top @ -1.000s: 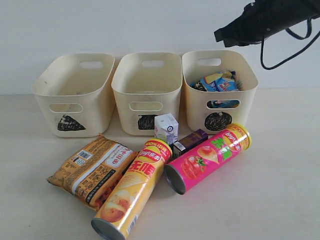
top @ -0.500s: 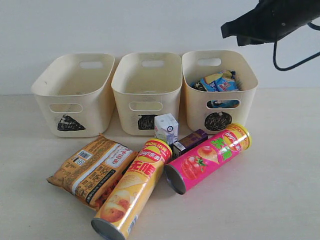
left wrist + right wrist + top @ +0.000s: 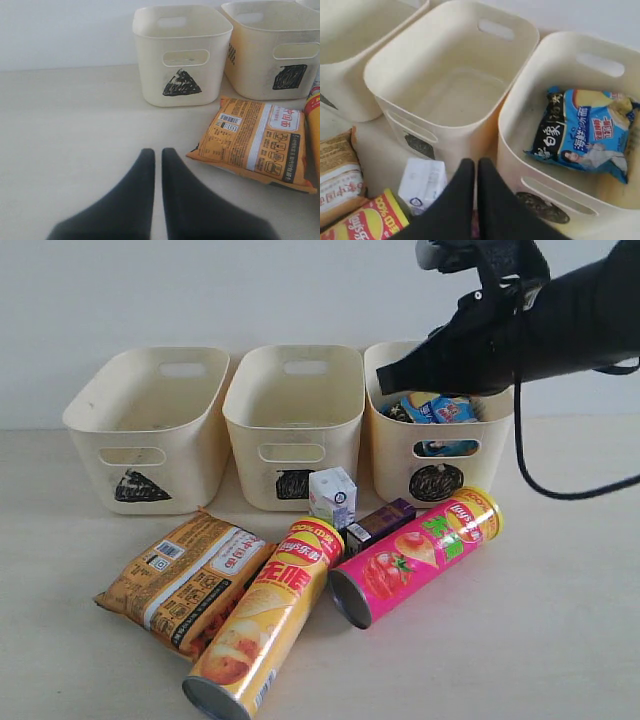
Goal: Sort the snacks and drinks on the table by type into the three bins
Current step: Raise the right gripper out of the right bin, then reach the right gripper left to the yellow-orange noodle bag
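Black right gripper (image 3: 475, 162), fingers pressed together and empty, hovers over cream plastic bins (image 3: 470, 60); reaching the small white blue-printed carton (image 3: 422, 185) likely needs jaws spread before descending.

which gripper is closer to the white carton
Right. The right gripper hovers above the bins behind the white carton, while the left gripper is off on the far side of the orange bag.

Black arm (image 3: 570, 325), looping cable (image 3: 518, 410), tapered pincer (image 3: 392, 375)
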`<state>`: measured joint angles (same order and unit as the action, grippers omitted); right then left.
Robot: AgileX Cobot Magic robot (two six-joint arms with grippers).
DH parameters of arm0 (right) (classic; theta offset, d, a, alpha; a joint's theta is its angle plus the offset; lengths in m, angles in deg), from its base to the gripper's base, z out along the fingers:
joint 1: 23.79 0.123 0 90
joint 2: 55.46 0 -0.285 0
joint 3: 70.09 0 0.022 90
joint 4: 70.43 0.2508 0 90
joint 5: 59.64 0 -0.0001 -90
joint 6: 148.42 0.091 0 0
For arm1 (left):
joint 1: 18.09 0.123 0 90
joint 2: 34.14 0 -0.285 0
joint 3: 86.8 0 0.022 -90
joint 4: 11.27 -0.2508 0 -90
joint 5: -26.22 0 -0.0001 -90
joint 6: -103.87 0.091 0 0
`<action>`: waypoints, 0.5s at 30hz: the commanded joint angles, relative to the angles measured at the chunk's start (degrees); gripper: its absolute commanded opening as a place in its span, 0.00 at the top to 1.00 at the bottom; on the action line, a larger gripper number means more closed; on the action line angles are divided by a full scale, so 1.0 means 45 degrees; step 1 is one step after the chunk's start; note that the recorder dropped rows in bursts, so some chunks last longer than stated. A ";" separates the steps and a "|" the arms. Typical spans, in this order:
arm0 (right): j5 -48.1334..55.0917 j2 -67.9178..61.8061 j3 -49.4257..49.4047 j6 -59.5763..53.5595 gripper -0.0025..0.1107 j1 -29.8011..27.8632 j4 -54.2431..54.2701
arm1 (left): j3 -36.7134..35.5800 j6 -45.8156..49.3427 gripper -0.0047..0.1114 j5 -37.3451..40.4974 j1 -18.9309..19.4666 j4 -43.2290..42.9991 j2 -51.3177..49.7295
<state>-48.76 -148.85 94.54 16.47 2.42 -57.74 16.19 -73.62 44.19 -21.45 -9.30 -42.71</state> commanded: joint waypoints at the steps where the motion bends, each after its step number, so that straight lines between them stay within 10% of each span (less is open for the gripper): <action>1: -0.2987 0.0654 -0.1671 0.0066 0.98 0.0995 -0.0037 | -0.0046 0.0018 0.92 -0.0086 0.0037 0.0096 0.0096; 15: -1.0771 0.0683 -0.5885 -0.1571 0.98 0.4888 0.0633 | -0.0046 0.0018 0.92 -0.0086 0.0037 0.0096 0.0096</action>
<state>-90.35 -146.41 70.24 12.15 21.96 -56.30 16.19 -73.62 44.19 -21.45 -9.30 -42.71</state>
